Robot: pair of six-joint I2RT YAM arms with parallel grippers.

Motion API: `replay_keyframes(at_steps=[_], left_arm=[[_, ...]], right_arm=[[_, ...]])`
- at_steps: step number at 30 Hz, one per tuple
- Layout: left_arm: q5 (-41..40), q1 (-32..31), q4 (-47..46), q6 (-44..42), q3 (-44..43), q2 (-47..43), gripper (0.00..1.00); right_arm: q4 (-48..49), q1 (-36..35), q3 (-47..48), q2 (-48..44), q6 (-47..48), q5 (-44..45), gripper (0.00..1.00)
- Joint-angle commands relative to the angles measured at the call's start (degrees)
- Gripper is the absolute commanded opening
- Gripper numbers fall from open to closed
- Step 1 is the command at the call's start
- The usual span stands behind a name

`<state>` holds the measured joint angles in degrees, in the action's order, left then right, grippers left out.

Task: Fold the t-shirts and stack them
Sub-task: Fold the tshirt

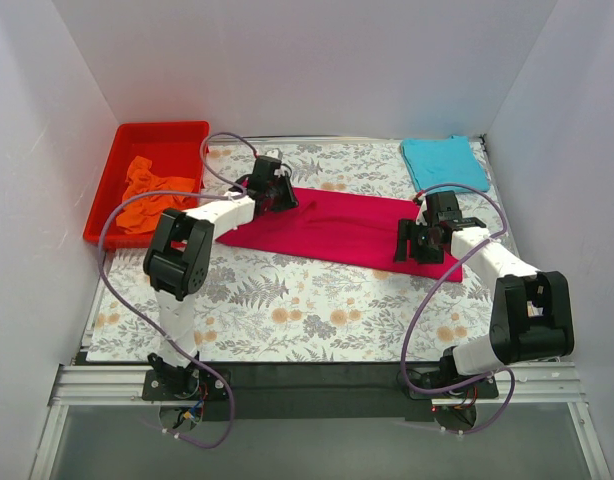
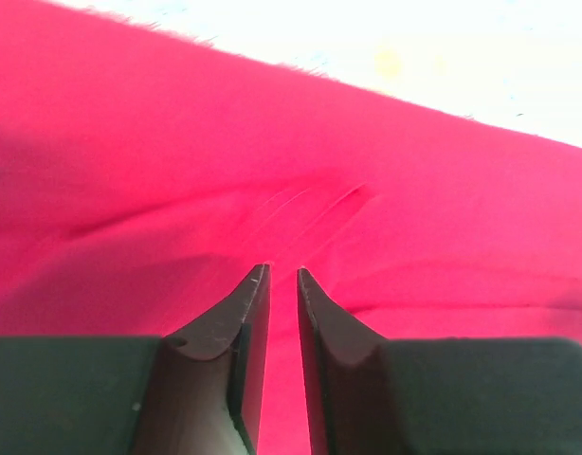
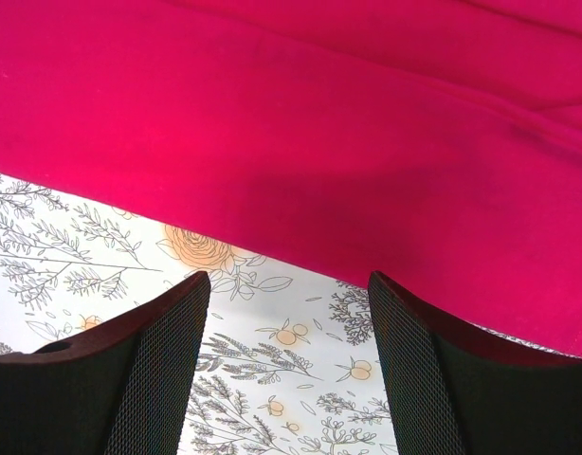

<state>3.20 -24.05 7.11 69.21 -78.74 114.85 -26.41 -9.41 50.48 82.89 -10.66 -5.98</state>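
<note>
Three shirts are in view on a table (image 1: 287, 310) covered in a flower print. At the far left a red bin (image 1: 117, 140) holds the orange shirt (image 1: 142, 195), crumpled in a heap and not folded. Just right of the bin, the left gripper (image 2: 282, 275) is down at the left end of the pink shirt (image 1: 337, 225), which lies across the middle of the table as a long flat band slanting from far left to near right. Its fingers (image 2: 248, 313) are drawn close together with only a thin slit between them, and small creases in the cloth run up to their tips; whether any cloth is caught between them cannot be told. At the right end of the band the right gripper (image 3: 289, 280) hangs low over the shirt's near edge, its fingers (image 3: 168, 351) spread wide over bare table, with the pink hem just beyond their tips and nothing between them. In the far right corner lies the blue shirt (image 1: 444, 162), folded into a neat square, close behind the pink one.
</note>
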Motion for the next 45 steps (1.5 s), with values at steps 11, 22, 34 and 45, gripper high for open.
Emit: replay_keyframes(at_steps=[11, 22, 34, 45], left_arm=[[-2.5, -3.63, 0.79, -0.3, -9.16, 7.25, 0.22], [-19.28, -2.93, 12.04, 7.15, -0.81, -5.95, 0.43], [-13.57, 3.75, 14.41, 9.72, -6.32, 6.95, 0.43], [-11.55, 6.12, 22.85, 2.16, -30.12, 25.41, 0.46]], right_arm=[[2.24, -0.08, 4.54, 4.2, 0.37, 1.58, 0.63], [1.8, -0.17, 7.18, 8.24, 0.72, 5.62, 0.62], [-3.29, -2.62, 2.27, 12.82, -1.21, 4.68, 0.62], [-10.15, -17.38, -5.21, 12.55, -0.07, -11.33, 0.63]])
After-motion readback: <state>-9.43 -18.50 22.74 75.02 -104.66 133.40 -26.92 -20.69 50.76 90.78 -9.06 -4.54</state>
